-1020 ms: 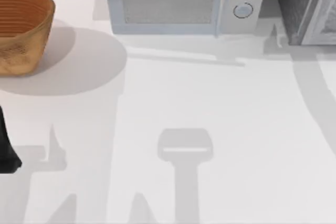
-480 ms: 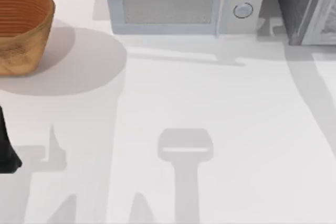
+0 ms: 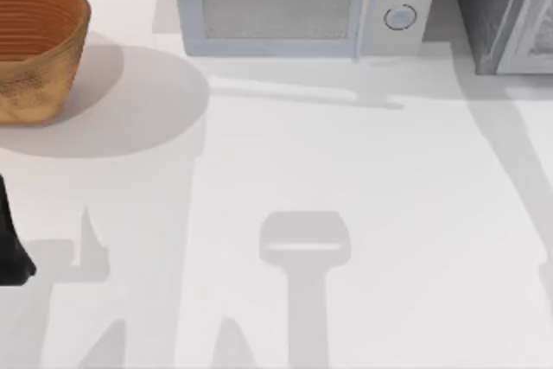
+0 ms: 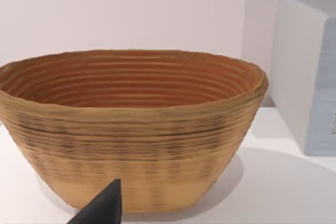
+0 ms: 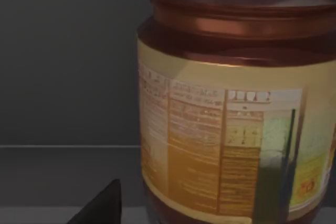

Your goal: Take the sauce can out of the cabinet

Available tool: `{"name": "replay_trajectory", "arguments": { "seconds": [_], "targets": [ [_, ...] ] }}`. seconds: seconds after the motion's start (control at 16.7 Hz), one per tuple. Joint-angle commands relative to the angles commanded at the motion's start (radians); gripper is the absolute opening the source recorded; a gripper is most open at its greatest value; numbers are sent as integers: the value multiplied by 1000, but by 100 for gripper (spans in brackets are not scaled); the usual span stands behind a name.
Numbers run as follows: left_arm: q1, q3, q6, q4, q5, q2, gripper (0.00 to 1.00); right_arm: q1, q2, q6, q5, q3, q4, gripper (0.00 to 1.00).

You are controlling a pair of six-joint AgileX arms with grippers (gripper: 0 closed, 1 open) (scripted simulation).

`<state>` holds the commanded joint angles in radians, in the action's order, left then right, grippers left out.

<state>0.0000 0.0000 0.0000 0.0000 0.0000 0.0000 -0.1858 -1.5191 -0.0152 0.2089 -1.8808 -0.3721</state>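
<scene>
Right tool [image 5: 100, 205] close before sauce can [image 5: 231, 119] in dark cabinet [image 5: 63, 66], finger spread unclear, left arm [image 3: 10, 244] parked.

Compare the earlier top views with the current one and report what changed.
A small dark shadow on the table beside the cabinet slid up toward it, then vanished; the broad shadow at the right shifted slightly. The basket, the microwave and the left arm at the left edge stayed put.

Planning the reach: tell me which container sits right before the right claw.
The maroon-lidded, tan-labelled sauce can, upright inside the dark grey cabinet; the woven brown basket faces the left claw instead.
</scene>
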Motion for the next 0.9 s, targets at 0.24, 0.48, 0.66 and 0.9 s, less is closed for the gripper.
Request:
{"name": "replay_trajectory", "arguments": {
  "seconds": [0.24,0.48,0.66,0.9],
  "targets": [
    [0,0,0,0,0,0,100,-2,-59,1,5,-54,22,100],
    [0,0,0,0,0,0,100,2,-68,1,2,-64,19,100],
    [0,0,0,0,0,0,100,10,-135,1,-5,-144,8,100],
    [0,0,0,0,0,0,100,25,-252,1,-19,-281,-13,100]
  ]
}}
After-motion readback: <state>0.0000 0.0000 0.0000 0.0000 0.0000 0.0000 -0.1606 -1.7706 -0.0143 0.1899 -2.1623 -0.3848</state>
